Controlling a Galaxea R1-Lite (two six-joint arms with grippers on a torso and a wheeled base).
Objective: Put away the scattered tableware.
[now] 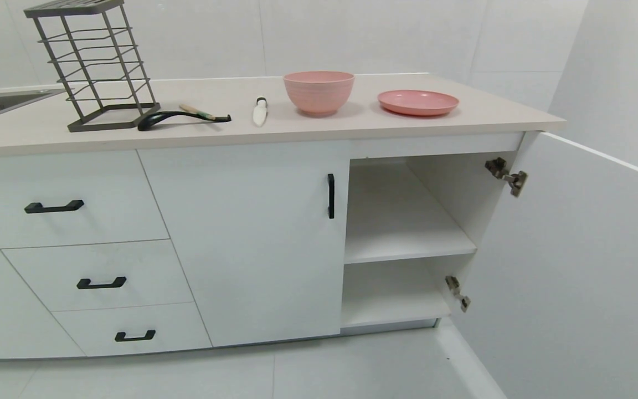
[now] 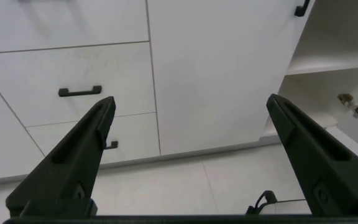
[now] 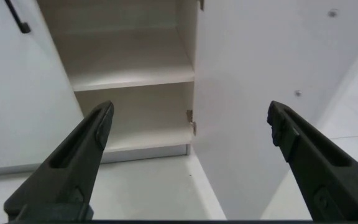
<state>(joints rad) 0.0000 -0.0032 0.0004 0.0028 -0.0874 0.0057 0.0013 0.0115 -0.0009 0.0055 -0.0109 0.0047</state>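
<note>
**Nothing Lifted Yet: Both Pincers Wide Open**

The left pincer (image 2: pixel 191 102) is seen with its two fingers spread far apart, and nothing is held in it. The right pincer (image 3: pixel 190 109) is spread wide too, and it is empty.

Both pincers are held up, a little above counter height. White drawers (image 2: pixel 79 74) are faced by the left pincer. The open cupboard (image 3: pixel 129 74), with its two bare shelves, is faced by the right pincer, and the swung-out door (image 3: pixel 260 93) is just beside that pincer.

The tableware is found on the counter (image 1: pixel 496 113). A pink bowl (image 1: pixel 319 91) and a pink plate (image 1: pixel 417 102) are set above the open cupboard. A small white knife (image 1: pixel 260 111) and a black ladle (image 1: pixel 180 118) are laid farther toward the left pincer's side, near a wire rack (image 1: pixel 94 66).

It is judged that the first pick-up has not been started. An arm must next be moved forward to the counter, and one piece must be gripped by its rim or handle.
</note>
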